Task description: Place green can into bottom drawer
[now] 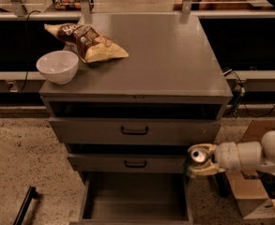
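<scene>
The gripper reaches in from the right at the end of a white arm, and it is clenched around the green can. The can sits tilted in the grasp, with its silver top and pull tab turned up toward the camera. The pale fingers press against its sides.

The can hangs in the air in front of the right end of the middle drawer, which is closed. Just below the gripper and to its left is the bottom drawer, pulled out, with its flat grey inside showing. The can is near this drawer's right wall, higher than it and not inside it.

Above the gripper and to its left is the top drawer, also closed. Far up and to the left, on the top of the cabinet, a white bowl stands just beside a chip bag. To the right of the gripper and lower, under the arm, a cardboard box stands on the speckled floor.
</scene>
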You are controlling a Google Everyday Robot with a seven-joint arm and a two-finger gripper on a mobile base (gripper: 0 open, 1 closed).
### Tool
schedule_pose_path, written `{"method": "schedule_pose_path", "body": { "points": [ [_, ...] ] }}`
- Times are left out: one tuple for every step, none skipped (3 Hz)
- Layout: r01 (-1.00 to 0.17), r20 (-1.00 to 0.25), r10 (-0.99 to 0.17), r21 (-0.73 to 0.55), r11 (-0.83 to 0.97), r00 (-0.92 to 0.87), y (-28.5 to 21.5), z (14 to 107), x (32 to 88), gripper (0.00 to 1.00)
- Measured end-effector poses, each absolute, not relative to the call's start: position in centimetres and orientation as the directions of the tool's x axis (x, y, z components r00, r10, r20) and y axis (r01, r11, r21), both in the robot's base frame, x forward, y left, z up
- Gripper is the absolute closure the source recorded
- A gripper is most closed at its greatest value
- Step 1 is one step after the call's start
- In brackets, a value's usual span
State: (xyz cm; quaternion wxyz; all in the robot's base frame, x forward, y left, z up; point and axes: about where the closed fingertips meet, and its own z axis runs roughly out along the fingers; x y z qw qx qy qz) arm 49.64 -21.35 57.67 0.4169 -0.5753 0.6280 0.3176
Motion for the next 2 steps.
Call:
{"method": "schedule_pose_path", "body": {
  "points": [
    [-0.973, -0.836, -0.547, -0.095, 0.21, -0.037, -22.3, 52.2, 49.7, 1.0],
    [-0.958, -0.788, -0.61, -0.108, 0.264, -0.079, -23.3, 49.0, 49.5, 1.0]
  ]
}}
